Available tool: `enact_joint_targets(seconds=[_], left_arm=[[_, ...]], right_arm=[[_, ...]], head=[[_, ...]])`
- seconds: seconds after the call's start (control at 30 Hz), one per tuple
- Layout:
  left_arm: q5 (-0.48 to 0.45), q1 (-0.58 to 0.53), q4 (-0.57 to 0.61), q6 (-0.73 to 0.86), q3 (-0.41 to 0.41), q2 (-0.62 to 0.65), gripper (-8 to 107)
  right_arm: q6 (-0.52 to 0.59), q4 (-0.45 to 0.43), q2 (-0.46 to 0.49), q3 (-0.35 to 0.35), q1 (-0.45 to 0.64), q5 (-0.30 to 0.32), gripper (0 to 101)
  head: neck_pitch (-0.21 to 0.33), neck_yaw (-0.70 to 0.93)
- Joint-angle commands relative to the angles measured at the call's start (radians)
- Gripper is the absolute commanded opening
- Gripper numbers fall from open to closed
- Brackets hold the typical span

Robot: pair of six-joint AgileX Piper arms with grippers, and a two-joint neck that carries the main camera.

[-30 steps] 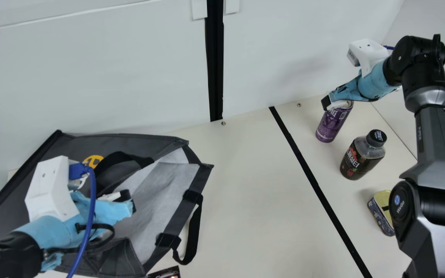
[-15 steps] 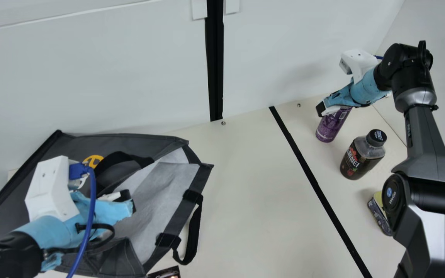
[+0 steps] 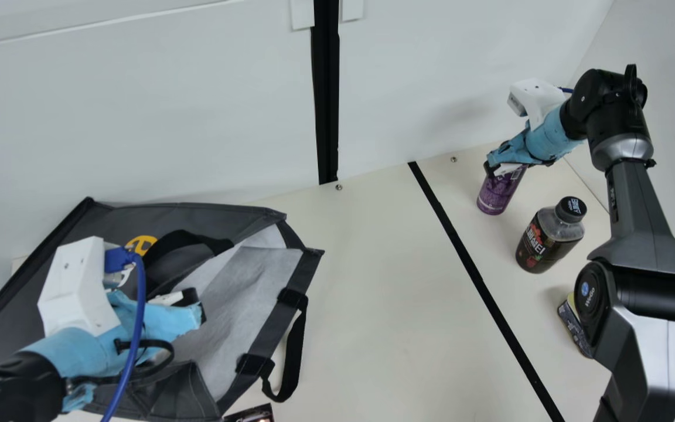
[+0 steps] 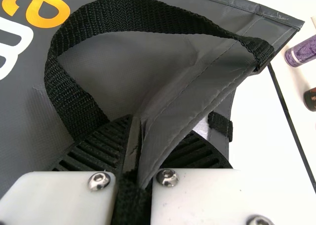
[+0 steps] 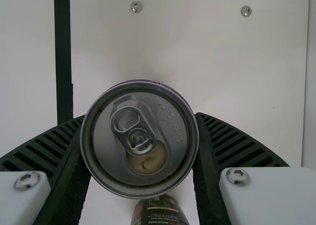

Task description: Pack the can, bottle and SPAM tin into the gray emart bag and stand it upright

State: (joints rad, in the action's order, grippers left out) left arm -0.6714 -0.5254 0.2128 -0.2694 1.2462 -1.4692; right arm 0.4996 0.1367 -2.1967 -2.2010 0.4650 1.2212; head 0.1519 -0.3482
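Can (image 3: 499, 192) held upright, jaws of right gripper (image 5: 139, 121) pinching both sides near top, likely for base-first drop; base contact with bench (image 3: 372, 281) hard to tell. Left gripper (image 4: 140, 131) jaws pinching edge of gray emart bag (image 3: 103, 225), presumably keeping its mouth open toward goods. Bottle (image 3: 539, 246) and SPAM tin (image 3: 573, 328) outside bag, still unpacked.

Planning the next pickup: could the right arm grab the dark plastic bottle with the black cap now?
Probably not: the right gripper seems closed on the purple metal can, though the bottle stands uncovered close by.
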Motion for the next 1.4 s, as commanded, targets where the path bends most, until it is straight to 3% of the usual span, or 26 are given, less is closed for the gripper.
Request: enact_joint_targets(seconds=[0.0, 0.63, 1.37], left_arm=[[0.0, 0.0, 0.0, 0.0, 0.0, 0.0, -8], [0.0, 0.0, 0.0, 0.0, 0.0, 0.0, -8], [0.0, 0.0, 0.0, 0.0, 0.0, 0.0, -8]], right_arm=[[0.0, -0.004, 0.009, -0.001, -0.001, -0.001, 0], [-0.003, -0.037, 0.155, 0.093, -0.037, -0.001, 0], [0.001, -0.058, 0.437, 0.328, -0.081, -0.001, 0]], head=[[0.023, -0.001], [0.023, -0.001], [0.023, -0.001]])
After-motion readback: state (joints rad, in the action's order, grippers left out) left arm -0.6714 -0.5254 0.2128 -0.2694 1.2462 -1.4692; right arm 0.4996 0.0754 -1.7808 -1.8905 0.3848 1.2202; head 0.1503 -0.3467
